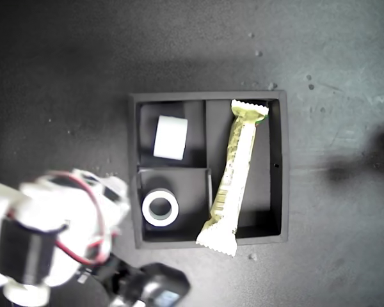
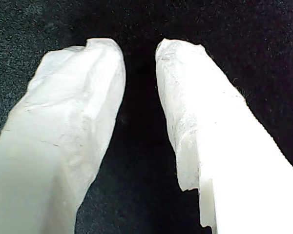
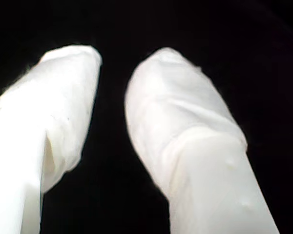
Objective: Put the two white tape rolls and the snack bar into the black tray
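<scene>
Inside the tray (image 1: 278, 166), near the middle of the exterior view, all three items already lying. Plain roll (image 1: 169, 137) on its side in the small compartment toward the view's top. Smaller roll (image 1: 160, 208), hole up, flat in the small compartment below it. Bar (image 1: 235, 176) slanted along the long compartment at the view's right side of the tray, one crimped end near the far wall, the other riding over the near wall and poking just past the rim. So, by the look of it: placing done, or very nearly. Only possible leftover: nudging that overhanging end down so the bar sits wholly within the walls. Judgement only, since seating depth not clear from above.

Jaws next. First gripper (image 2: 139, 48): fingers parted by a narrow gap, nothing between them, only dark tabletop beyond. Second gripper (image 3: 112, 63): likewise parted a little, empty, touching nothing visible. Neither wrist view showing the tray or any item.

At the exterior view's lower left, an arm (image 1: 57, 224), blurred, beside the tray's corner but off it; which arm, not tellable from the wrist views. At that view's right edge, a white sliver, too small to identify.
</scene>
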You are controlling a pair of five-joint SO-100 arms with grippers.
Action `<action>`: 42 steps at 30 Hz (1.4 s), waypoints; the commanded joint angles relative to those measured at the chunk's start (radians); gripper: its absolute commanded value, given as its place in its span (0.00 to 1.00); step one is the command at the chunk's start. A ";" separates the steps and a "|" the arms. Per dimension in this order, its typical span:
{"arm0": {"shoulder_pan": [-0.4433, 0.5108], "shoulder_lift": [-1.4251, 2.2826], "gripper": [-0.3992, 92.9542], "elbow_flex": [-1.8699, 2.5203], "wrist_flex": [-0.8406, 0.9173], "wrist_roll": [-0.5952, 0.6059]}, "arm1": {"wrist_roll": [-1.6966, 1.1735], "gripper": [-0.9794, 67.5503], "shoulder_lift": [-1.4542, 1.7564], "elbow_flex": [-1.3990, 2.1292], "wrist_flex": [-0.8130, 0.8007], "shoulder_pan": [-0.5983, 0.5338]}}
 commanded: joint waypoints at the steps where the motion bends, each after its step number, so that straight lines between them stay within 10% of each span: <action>1: -0.057 0.554 0.01 0.549 -0.179 -0.029 | 0.009 0.10 -0.003 0.012 0.003 0.009; 16: -0.008 1.410 0.00 1.575 -0.506 -0.192 | 0.005 0.10 0.006 0.012 0.002 0.046; 35: -0.063 1.749 0.01 1.931 -0.354 -0.321 | -0.002 0.10 0.008 0.012 0.002 0.038; 42: -0.101 1.755 0.01 1.931 -0.354 -0.121 | -0.002 0.10 0.008 0.012 0.002 0.038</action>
